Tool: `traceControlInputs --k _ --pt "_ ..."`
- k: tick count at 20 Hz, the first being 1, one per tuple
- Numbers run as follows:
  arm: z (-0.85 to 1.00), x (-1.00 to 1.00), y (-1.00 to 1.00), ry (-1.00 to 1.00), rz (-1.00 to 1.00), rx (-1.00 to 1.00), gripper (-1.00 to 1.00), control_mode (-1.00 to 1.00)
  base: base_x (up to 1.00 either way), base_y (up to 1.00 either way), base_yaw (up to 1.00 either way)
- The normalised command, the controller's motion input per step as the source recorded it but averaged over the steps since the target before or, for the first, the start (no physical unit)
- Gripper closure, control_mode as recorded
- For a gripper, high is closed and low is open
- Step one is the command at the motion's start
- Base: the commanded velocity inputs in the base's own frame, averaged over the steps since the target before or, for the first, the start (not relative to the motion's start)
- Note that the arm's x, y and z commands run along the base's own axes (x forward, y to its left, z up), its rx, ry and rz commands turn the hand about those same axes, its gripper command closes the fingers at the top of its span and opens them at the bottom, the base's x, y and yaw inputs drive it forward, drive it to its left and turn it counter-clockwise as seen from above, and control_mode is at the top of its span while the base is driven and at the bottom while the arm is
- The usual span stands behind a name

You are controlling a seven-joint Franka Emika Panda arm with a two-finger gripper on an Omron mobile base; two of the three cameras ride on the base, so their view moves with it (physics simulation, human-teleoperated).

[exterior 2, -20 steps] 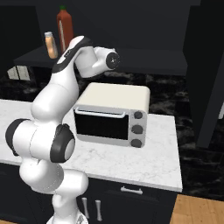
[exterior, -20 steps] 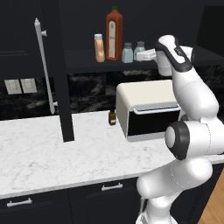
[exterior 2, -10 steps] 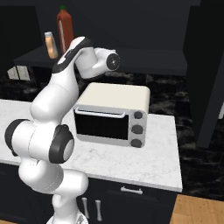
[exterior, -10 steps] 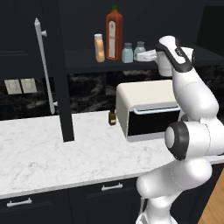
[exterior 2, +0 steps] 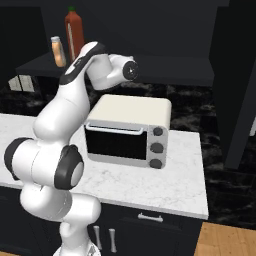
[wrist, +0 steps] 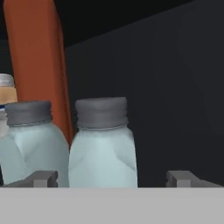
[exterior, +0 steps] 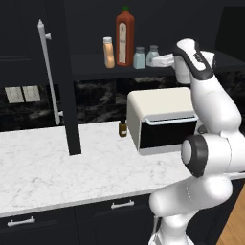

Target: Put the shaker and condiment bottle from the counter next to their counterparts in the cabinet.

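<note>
Shelf of the black upper wall cabinet [exterior: 86, 64] in the left base view carries, from left to right, a short orange-peach condiment bottle with a pale cap [exterior: 109, 53], a tall red sauce bottle with a green cap [exterior: 125, 37] and two squat pale blue-grey glass shakers [exterior: 139, 58] [exterior: 152, 55]; the white two-finger gripper [exterior: 161, 61] sits at the right-hand shaker. A tiny dark brown bottle [exterior: 123, 128] stands on the white marble counter [exterior: 57, 167] beside a cream toaster oven [exterior: 162, 118].

From the right base view, the orange bottle [exterior 2: 58, 51] and red bottle [exterior 2: 74, 32] stand on the shelf behind the arm.

Through the hand view, the jaws stand wide apart, one fingertip [wrist: 186, 178] on each side of the nearer shaker [wrist: 103, 144], not touching it; the second shaker [wrist: 30, 144] stands just left.
</note>
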Motion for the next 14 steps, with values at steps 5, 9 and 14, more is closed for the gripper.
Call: traceControlInputs --k 5,9,14 --pt "0.20 -0.40 -0.06 -0.03 0.00 0.00 -1.00 -1.00 0.00 0.00 0.00" --pt "0.22 -0.48 0.00 -0.04 0.00 0.00 -1.00 -1.00 0.00 0.00 0.00" --pt "0.16 -0.57 -0.08 -0.04 -0.01 0.01 -1.00 -1.00 0.00 0.00 0.00"
